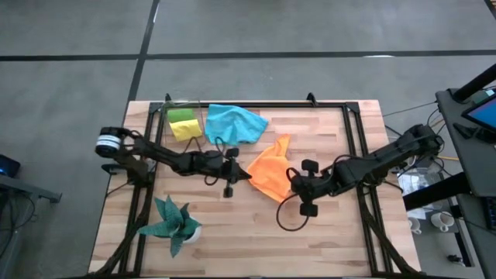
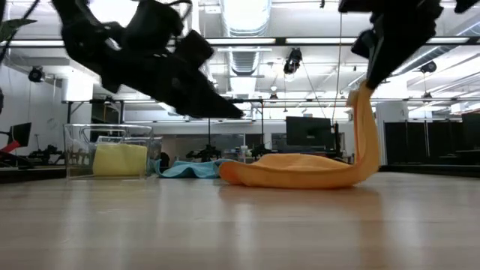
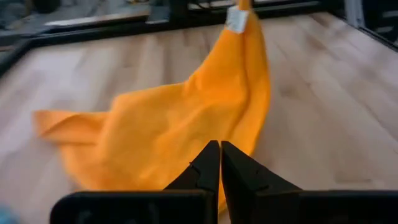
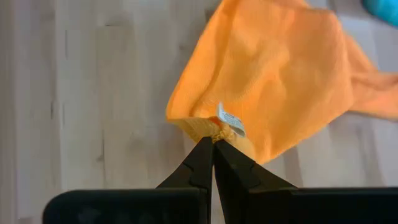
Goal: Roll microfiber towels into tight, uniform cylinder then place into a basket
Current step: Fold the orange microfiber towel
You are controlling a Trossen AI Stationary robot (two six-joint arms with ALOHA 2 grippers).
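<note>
The orange towel (image 1: 267,172) lies crumpled mid-table, with one corner drawn up. My right gripper (image 4: 213,142) is shut on that corner, above the table at the towel's right end (image 2: 365,84). My left gripper (image 3: 220,146) is shut on nothing. It hovers above the towel's left end (image 2: 238,114), clear of the cloth. The blue towel (image 1: 234,124) lies loose at the far side. The clear basket (image 2: 109,150) at the far left holds a yellow towel (image 1: 186,129) and a green towel (image 1: 182,115). My right gripper pinches the orange towel's corner (image 4: 214,130) between its two fingertips, right beside the white tag (image 4: 229,121). The fingers come from above, slanting down. The corner is lifted, and the cloth hangs below it in a band to the rest of the towel (image 2: 292,171), which lies on the table.
A dark teal plant in a white pot (image 1: 172,223) stands near the front left. A black metal frame (image 1: 256,105) runs along the table's far and side edges. Bare wood lies in front of the orange towel.
</note>
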